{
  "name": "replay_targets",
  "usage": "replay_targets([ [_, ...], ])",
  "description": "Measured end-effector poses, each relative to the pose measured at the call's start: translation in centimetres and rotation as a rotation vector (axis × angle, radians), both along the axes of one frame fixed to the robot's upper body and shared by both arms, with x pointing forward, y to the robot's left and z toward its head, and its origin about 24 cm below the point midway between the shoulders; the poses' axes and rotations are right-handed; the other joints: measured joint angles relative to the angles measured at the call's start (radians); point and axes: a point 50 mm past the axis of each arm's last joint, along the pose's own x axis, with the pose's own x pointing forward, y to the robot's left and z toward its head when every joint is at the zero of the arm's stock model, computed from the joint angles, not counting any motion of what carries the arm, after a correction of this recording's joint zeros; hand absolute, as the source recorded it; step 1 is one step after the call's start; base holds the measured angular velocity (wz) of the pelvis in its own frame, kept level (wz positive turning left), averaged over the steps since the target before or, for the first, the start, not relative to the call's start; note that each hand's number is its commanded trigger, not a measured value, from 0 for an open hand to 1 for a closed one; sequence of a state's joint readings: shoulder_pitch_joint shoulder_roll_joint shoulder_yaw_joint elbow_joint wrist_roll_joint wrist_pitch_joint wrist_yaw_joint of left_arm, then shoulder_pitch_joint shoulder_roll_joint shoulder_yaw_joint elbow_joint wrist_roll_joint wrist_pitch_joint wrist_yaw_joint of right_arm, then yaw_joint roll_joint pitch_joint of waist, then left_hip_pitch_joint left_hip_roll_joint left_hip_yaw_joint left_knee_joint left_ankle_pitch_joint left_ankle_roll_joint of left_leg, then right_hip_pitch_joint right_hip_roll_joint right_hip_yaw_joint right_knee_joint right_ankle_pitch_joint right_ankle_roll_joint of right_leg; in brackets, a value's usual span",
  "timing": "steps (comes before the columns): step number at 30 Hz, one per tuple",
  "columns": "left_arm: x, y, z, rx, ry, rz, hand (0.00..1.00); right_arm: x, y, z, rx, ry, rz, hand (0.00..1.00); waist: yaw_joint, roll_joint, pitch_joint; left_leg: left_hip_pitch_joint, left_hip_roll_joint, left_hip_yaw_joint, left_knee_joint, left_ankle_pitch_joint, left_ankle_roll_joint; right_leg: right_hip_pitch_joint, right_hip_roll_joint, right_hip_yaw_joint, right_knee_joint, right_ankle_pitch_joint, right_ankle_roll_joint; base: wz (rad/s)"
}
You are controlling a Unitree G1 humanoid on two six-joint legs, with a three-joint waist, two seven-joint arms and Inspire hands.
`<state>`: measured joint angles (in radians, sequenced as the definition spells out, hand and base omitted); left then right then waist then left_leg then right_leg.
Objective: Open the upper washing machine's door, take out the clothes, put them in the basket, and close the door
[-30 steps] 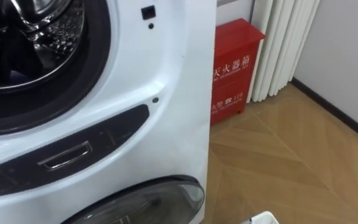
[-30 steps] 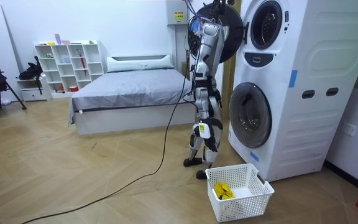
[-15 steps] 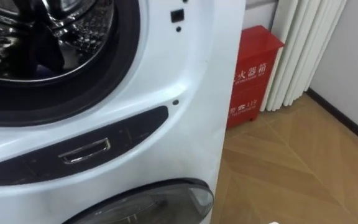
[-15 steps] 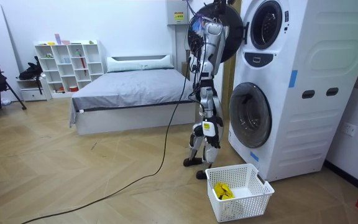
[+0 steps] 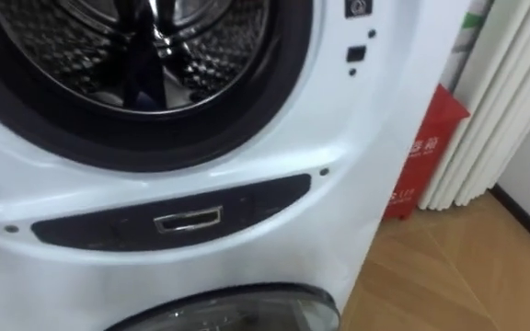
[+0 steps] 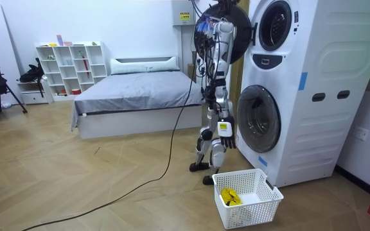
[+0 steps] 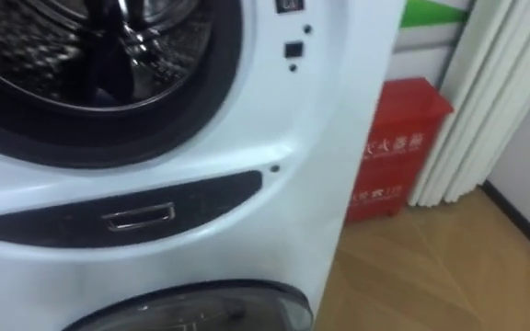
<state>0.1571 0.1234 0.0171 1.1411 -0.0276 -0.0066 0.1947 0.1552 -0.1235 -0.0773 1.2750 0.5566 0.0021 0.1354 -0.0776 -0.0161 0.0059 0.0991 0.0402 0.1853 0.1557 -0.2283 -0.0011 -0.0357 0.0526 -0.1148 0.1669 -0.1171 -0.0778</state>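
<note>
Bedroom setup, wood floor (image 6: 76, 160), bed (image 6: 133, 90) at the back. Right hand (image 6: 223, 142) hanging low beside the lower door (image 6: 259, 119), fingers too small to call open or curled. Standing right up against the stacked washing machine (image 6: 313, 77). Clothes-wise, a dark bundle (image 5: 141, 74) deep in the upper drum (image 5: 210, 55), and a yellow piece already in the basket. Plenty to go wrong on the reach, probably: high opening, so a wrist clipping the dark rim (image 5: 247, 138), or cloth snagging on a drum paddle. Also basket (image 6: 259, 208) down by the feet and off to one side, so a sloppy drop landing on the floor instead.
</note>
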Motion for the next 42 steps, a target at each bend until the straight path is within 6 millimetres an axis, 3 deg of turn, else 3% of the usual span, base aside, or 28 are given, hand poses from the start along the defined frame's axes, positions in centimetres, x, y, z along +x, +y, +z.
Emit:
replay_targets([
  [3, -0.4, 0.1, 0.0, 0.013, 0.009, 0.011, 0.00, 0.6, 0.2, 0.0, -0.005, -0.002, 0.023, 0.00, 0.005, -0.008, -0.0005, 0.002, 0.000, -0.006, -0.005, 0.000, 0.000, 0.005, 0.000, -0.003, 0.000, -0.002, 0.002, 0.13],
  [7, -0.6, 0.3, 0.0, 0.033, 0.013, 0.015, 0.00, 1.3, 0.5, -0.1, -0.013, -0.001, 0.072, 0.00, 0.007, -0.017, 0.0065, 0.031, -0.001, -0.028, -0.006, 0.000, 0.000, 0.051, -0.002, -0.025, -0.020, -0.007, 0.003, 0.18],
  [14, -1.5, 0.8, 0.1, 0.047, 0.033, 0.040, 0.00, 2.1, 0.6, 0.0, -0.029, 0.007, 0.162, 0.00, 0.037, -0.019, 0.0058, 0.043, 0.003, -0.036, 0.008, -0.001, -0.001, 0.068, -0.001, -0.041, -0.017, -0.016, -0.006, 0.05],
  [16, -2.4, 1.2, 0.1, 0.061, 0.057, 0.046, 0.00, 2.0, 0.5, -0.1, -0.035, 0.015, 0.192, 0.00, 0.042, -0.022, 0.0052, 0.042, 0.012, -0.037, 0.043, -0.012, -0.015, 0.076, 0.000, -0.040, -0.013, -0.029, -0.011, 0.02],
  [19, -3.7, 1.6, 0.2, 0.082, 0.102, 0.037, 0.00, 1.6, 0.5, -0.1, -0.036, 0.028, 0.203, 0.00, 0.057, -0.022, 0.0050, -0.003, 0.036, -0.049, 0.201, -0.058, -0.032, 0.086, 0.003, -0.052, 0.026, -0.058, -0.023, 0.02],
  [22, -4.2, 1.7, 0.2, 0.099, 0.142, -0.020, 0.00, 1.7, 0.4, 0.0, -0.042, 0.029, 0.214, 0.00, 0.076, -0.020, 0.0045, -0.081, 0.063, -0.062, 0.393, -0.078, -0.047, 0.068, 0.014, -0.051, 0.091, -0.089, -0.044, -0.05],
  [26, -3.5, 1.5, 0.2, 0.096, 0.153, -0.084, 0.00, 2.1, -0.2, 0.1, -0.069, 0.027, 0.251, 0.00, 0.076, -0.010, 0.0025, -0.214, 0.098, -0.128, 0.639, -0.054, -0.051, 0.040, 0.042, -0.079, 0.135, -0.109, -0.077, 0.03],
  [27, -3.1, 1.4, 0.2, 0.094, 0.145, -0.089, 0.00, 2.2, -0.2, 0.1, -0.074, 0.029, 0.251, 0.00, 0.075, -0.009, 0.0052, -0.229, 0.107, -0.134, 0.688, -0.040, -0.052, 0.036, 0.044, -0.081, 0.146, -0.112, -0.083, 0.00],
  [28, -3.0, 1.3, 0.1, 0.090, 0.145, -0.102, 0.00, 2.2, -0.4, 0.2, -0.084, 0.032, 0.251, 0.00, 0.078, -0.010, 0.0099, -0.233, 0.116, -0.136, 0.802, -0.018, -0.059, 0.036, 0.049, -0.081, 0.163, -0.119, -0.093, -0.06],
  [29, -2.7, 1.3, 0.2, 0.090, 0.137, -0.102, 0.00, 2.0, -0.5, 0.2, -0.091, 0.037, 0.246, 0.00, 0.067, 0.001, 0.0011, -0.214, 0.127, -0.138, 0.870, -0.013, -0.067, 0.037, 0.058, -0.082, 0.163, -0.120, -0.096, 0.00],
  [30, -2.3, 1.3, 0.2, 0.091, 0.127, -0.105, 0.00, 2.0, -0.6, 0.2, -0.098, 0.039, 0.245, 0.00, 0.058, 0.004, 0.0016, -0.198, 0.129, -0.141, 0.885, -0.008, -0.075, 0.037, 0.060, -0.087, 0.163, -0.119, -0.098, 0.16],
  [33, 0.8, 1.0, 0.4, 0.091, 0.050, -0.132, 0.00, 2.0, -1.1, 0.3, -0.133, 0.039, 0.265, 0.00, 0.039, 0.019, 0.0036, -0.086, 0.121, -0.146, 0.834, -0.007, -0.090, 0.005, 0.062, -0.106, 0.177, -0.115, -0.100, 0.21],
  [36, 4.3, 0.2, 1.0, 0.091, -0.064, -0.195, 0.00, 1.7, -1.5, 0.4, -0.157, 0.026, 0.249, 0.00, 0.011, 0.052, 0.0082, 0.020, 0.117, -0.160, 0.650, -0.030, -0.114, -0.056, 0.063, -0.143, 0.198, -0.098, -0.100, 0.36],
  [38, 6.5, -0.2, 1.5, 0.091, -0.134, -0.214, 0.00, 2.0, -1.7, 0.5, -0.159, 0.017, 0.226, 0.00, -0.009, 0.070, 0.0074, 0.088, 0.120, -0.192, 0.437, -0.089, -0.120, -0.124, 0.057, -0.176, 0.224, -0.079, -0.098, 0.26],
  [40, 7.8, -0.5, 1.8, 0.092, -0.164, -0.233, 0.00, 2.2, -1.6, 0.4, -0.154, 0.018, 0.216, 0.00, -0.016, 0.071, 0.0058, 0.122, 0.113, -0.192, 0.285, -0.143, -0.114, -0.178, 0.041, -0.190, 0.239, -0.056, -0.095, 0.18],
  [42, 8.9, -1.0, 2.0, 0.086, -0.192, -0.252, 0.00, 2.5, -1.5, 0.4, -0.150, 0.008, 0.214, 0.00, -0.017, 0.060, 0.0126, 0.137, 0.099, -0.186, 0.172, -0.165, -0.103, -0.219, 0.023, -0.191, 0.238, -0.018, -0.088, 0.10],
])
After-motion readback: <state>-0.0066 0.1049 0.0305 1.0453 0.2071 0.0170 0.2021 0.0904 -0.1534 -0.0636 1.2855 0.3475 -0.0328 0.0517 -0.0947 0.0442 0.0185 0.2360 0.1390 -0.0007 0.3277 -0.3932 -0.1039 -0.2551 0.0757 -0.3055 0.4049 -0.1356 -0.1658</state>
